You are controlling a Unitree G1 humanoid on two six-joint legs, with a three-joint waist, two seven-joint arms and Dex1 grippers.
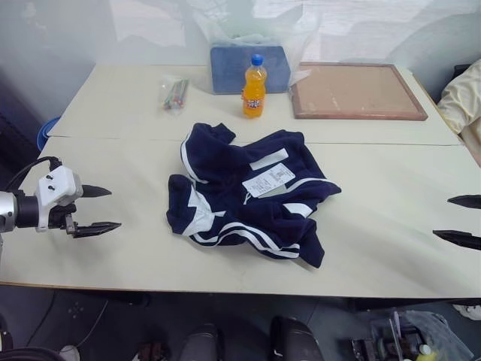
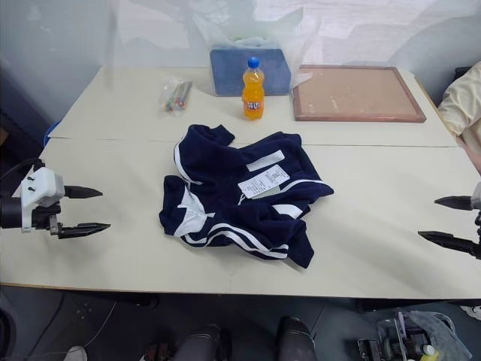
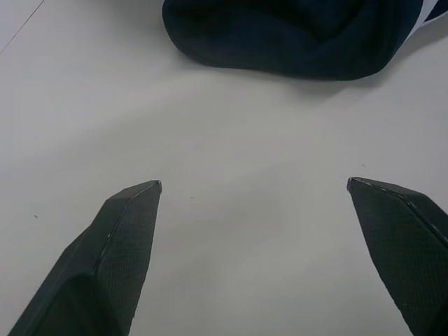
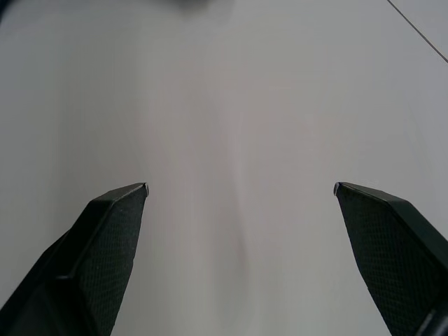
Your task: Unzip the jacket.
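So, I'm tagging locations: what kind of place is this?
Probably a lab or test workspace: a plain table holding a crumpled jacket, an orange soda bottle and a corkboard.

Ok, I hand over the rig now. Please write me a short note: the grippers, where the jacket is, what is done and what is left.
Left gripper: jaws open, empty, above the table to the left of the jacket, not touching it.
Right gripper: jaws open, empty, at the table's right edge, well apart from the jacket.
Jacket: crumpled in the middle of the table, paper tag on top. Bottle stands behind it.
Done: nothing yet; the jacket is ungrasped.
Left: find the zipper in the folds, hold the fabric, pull the slider open.
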